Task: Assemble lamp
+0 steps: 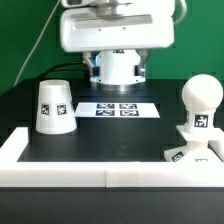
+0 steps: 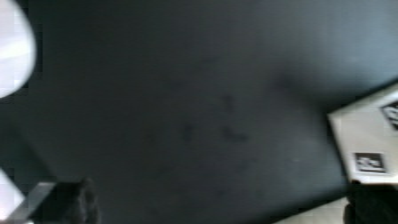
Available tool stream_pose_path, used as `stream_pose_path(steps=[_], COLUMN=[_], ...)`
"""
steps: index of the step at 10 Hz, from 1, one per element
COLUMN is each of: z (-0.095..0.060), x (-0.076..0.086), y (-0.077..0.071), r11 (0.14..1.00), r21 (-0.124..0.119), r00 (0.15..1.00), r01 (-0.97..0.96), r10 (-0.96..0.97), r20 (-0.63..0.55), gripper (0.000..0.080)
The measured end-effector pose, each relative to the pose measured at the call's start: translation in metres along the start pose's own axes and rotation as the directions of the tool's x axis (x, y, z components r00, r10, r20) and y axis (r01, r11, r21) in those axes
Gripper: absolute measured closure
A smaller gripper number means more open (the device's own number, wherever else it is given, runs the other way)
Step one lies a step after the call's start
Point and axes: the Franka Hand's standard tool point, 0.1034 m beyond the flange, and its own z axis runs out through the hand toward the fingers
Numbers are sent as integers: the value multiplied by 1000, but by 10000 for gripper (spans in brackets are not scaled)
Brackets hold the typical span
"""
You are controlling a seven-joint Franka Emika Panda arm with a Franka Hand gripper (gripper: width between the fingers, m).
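In the exterior view the tapered white shade stands mouth down on the black table at the exterior view's left. The ball-headed bulb stands upright on the flat square base at the exterior view's right. My gripper is high above the table's middle. It is open and empty, with a dark fingertip at each side of the wrist view. Below it lies bare dark table. A white rounded shape and a flat white tagged corner show at the edges; I cannot tell which parts they are.
The marker board lies in the middle of the table, in front of the white robot pedestal. A low white wall runs along the front and up the exterior view's left side.
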Motion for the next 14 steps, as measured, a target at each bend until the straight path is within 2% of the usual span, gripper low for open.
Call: stream_pose_path(steps=[1,2,7,8,11,13,14], z=[-1,-2,-1,0,0,1,2], x=[4,7,3,-5,-43,-53,-53], y=[21,34,37,40,64,72,73], r11=[1000,1000,1000,1000,1000,1000,1000], r21=[2,0,-1,-2,-4,-3,-3], r00=[1000,1000,1000,1000,1000,999,999], r01=[29,24,25,24,1,4,7], r10=[-29,-24,-25,-24,-1,-4,-7], r20=[-4,-7,-3,6,28,38,40], gripper=[100,100,100,100,100,100,100])
